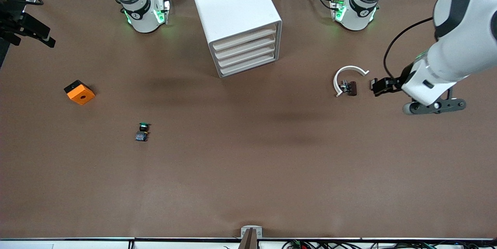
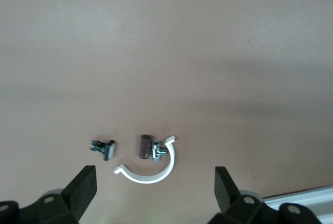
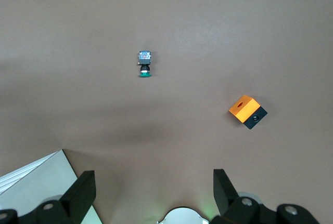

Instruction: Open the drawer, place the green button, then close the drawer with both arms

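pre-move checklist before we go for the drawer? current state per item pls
1. All four drawers shut in the cabinet, none opened yet: ok for a start.
2. Drawer fronts unobstructed, facing the front camera: ok.
3. Button free on the table, toward the right arm's end, apart from the orange block: ok.
4. Left gripper open, empty, over the white curved piece and dark clips: ok, but not at the cabinet.
5. Right gripper open, empty, high, with the button in its wrist view: ok.
6. Which drawer to open: cannot tell.
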{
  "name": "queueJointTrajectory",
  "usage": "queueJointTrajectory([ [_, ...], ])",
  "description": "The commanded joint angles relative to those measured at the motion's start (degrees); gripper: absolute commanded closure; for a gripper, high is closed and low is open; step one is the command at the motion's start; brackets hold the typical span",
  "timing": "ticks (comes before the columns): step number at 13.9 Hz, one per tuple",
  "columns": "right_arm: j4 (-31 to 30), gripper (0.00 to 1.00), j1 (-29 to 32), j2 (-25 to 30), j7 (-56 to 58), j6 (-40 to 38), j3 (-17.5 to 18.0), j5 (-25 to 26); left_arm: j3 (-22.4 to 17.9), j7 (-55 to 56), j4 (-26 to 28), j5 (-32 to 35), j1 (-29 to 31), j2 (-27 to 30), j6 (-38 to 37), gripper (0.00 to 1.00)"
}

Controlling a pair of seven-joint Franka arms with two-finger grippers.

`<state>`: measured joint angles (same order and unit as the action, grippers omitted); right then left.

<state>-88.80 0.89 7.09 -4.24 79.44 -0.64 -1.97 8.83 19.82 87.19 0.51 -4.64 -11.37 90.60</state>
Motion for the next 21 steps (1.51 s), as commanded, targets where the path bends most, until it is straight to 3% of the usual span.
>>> queueJointTrajectory([
  [1,-0.24,0.00,0.96,0.82,-0.77,-0.25,0.56,-0.84,0.14,8.80,-1.94,0.63,-3.43,-5.14,-0.34,0.00],
  [5,-0.32,0.00,0.96,0.90,-0.77,-0.34,0.56,-0.84,0.23,18.05,-2.29,-1.47,-7.91,-14.80,1.23,0.00],
  [6,-0.32,0.00,0.96,0.82,-0.77,-0.34,0.56,-0.84,0.14,21.11,-2.20,-5.57,-8.62,-16.74,3.33,0.00],
  [8,-0.24,0.00,0.96,0.64,-0.77,-0.08,0.56,-0.84,0.14,24.64,-2.29,-7.63,-9.24,-20.08,3.96,0.00],
  [12,0.29,0.00,1.04,0.29,-0.07,0.01,0.56,-1.02,0.23,35.95,-2.20,-10.00,-12.84,-23.96,7.29,0.00],
  [21,1.52,0.00,0.52,-3.92,-0.59,1.49,0.64,-0.40,0.14,68.12,-2.20,-27.12,-22.33,-30.29,14.34,0.00],
])
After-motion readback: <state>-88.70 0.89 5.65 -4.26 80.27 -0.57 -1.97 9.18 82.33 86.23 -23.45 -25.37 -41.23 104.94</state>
